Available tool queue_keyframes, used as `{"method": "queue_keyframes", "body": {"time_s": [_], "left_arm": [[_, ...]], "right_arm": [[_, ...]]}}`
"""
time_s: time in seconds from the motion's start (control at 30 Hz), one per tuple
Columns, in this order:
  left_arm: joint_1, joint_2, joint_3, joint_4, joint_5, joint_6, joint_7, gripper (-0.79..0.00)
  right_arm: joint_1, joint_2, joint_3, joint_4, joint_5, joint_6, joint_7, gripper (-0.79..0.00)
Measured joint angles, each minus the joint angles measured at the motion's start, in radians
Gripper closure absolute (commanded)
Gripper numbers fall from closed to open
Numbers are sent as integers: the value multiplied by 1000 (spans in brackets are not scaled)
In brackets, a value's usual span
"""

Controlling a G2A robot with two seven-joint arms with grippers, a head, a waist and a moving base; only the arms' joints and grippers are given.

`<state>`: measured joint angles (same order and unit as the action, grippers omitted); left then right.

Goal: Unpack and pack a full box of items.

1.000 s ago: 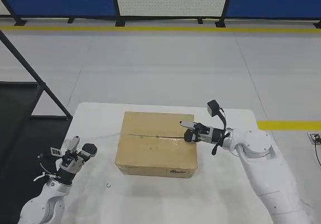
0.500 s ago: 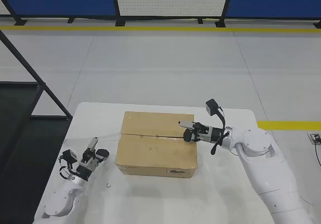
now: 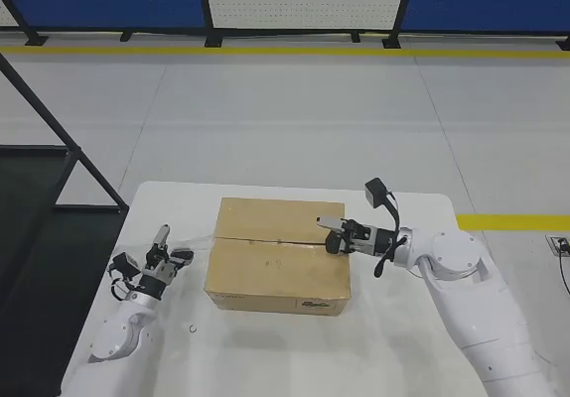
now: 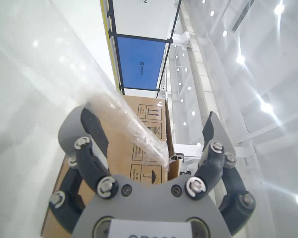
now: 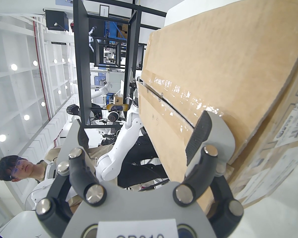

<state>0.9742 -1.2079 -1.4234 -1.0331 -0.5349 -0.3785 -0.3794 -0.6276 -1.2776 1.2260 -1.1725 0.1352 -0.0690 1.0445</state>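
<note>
1. Against half a second ago, the left claw (image 3: pixel 174 245) sits slightly farther back on the worktop (image 3: pixel 384 328), just left of the box (image 3: pixel 277 260), and points at a changed angle.
2. The right claw (image 3: pixel 327 231) has stayed over the right end of the box top.
3. Both claws stand wide, clamping nothing.
4. The box is plain brown cardboard, rectangular, at the middle of the white worktop, with its flaps shut along a glossy taped seam (image 5: pixel 178 95).
5. A crinkled clear tape strip (image 4: pixel 139 127) stretches from the box's left side to one left finger (image 4: pixel 89 122).
6. One right finger (image 5: pixel 201 134) lies beside the seam.
</note>
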Motion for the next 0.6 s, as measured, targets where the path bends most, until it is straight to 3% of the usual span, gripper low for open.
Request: {"method": "queue_keyframes", "body": {"time_s": [0.3,0.6], "left_arm": [[-54,-7,-19,33,-50,-55,-8,-785],[-66,-8,-57,-47,-91,-91,-14,-785]], "right_arm": [[4,5,-11,-3,3,6,-9,-785],[14,8,-23,0,11,7,-12,-785]]}}
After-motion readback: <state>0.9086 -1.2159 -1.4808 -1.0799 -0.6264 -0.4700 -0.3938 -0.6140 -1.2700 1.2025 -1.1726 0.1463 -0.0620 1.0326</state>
